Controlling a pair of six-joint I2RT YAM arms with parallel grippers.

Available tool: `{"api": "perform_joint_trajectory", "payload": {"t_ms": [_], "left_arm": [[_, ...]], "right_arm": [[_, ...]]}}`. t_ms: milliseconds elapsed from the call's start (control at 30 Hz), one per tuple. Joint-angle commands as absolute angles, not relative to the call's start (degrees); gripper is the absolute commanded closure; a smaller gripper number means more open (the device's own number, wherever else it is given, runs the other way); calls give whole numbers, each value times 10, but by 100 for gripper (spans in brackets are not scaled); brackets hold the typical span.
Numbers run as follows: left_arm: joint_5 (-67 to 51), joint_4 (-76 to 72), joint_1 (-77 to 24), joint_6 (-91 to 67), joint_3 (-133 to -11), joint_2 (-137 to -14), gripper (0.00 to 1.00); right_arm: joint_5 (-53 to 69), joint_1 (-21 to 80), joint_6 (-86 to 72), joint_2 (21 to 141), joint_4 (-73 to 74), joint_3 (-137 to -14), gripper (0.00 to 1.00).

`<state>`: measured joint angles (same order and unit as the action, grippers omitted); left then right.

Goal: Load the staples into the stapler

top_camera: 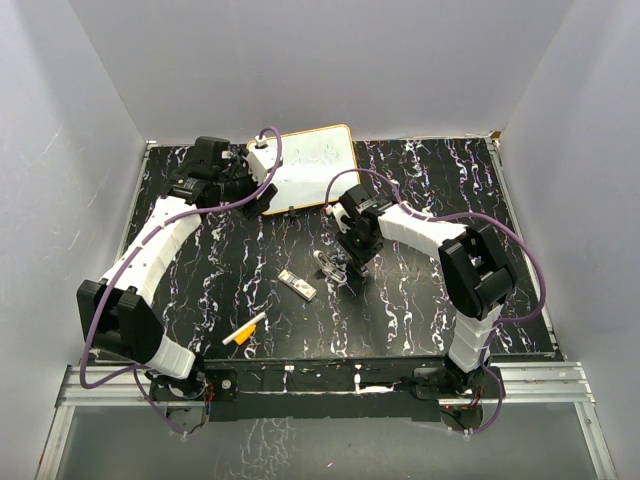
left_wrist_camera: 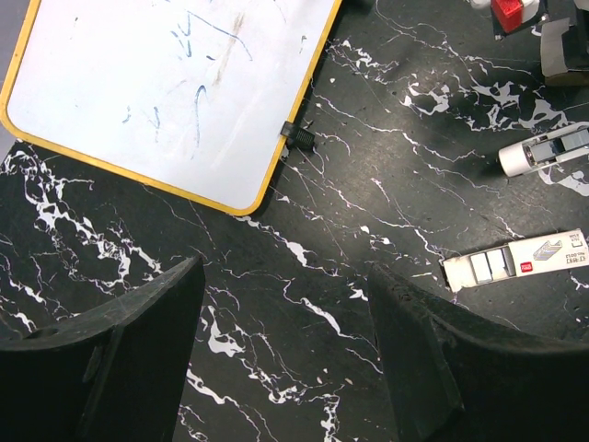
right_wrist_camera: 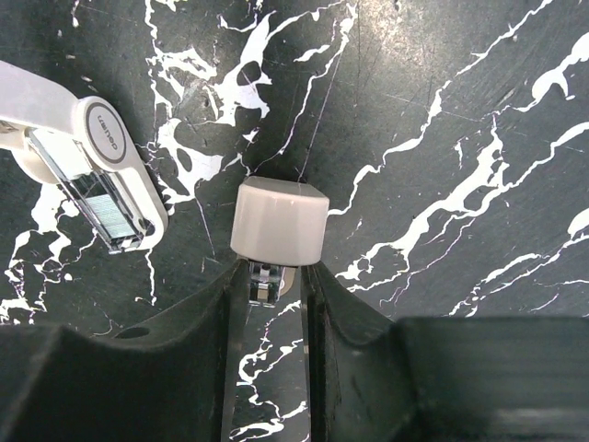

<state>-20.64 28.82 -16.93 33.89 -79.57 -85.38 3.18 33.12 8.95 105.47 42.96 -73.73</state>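
Top external: staples [top_camera: 298,285] lie diagonal, just near-left of right gripper [right_wrist_camera: 269,276], the nearer arm; its jaws narrowly straddle small white block beside stapler [right_wrist_camera: 279,221], grip untellable; left gripper [left_wrist_camera: 285,276] spread.

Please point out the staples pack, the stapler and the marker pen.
staples pack [left_wrist_camera: 520,262]: left wrist view, middle of the white box.
stapler [right_wrist_camera: 97,195]: right wrist view, its opened arm.
marker pen [top_camera: 246,329]: top external view, white barrel.

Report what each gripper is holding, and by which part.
The left gripper is open over the black marbled table, holding nothing. The right gripper straddles a small white block beside the white plastic stapler; whether it grips it cannot be told.
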Motion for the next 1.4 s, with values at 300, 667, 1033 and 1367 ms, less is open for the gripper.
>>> {"api": "perform_joint_trajectory", "payload": {"t_ms": [300, 667, 1033, 1367], "left_arm": [[-208, 299, -164, 345, -796, -817, 30], [-299, 269, -164, 329, -770, -828, 31], [-343, 236, -164, 309, -746, -839, 31], [-361, 219, -164, 296, -734, -847, 32]], "right_arm": [[42, 332, 91, 1044, 408, -761, 68], [89, 318, 112, 948, 368, -727, 63], [120, 303, 171, 863, 296, -607, 48], [94, 303, 182, 892, 211, -539, 43]]}}
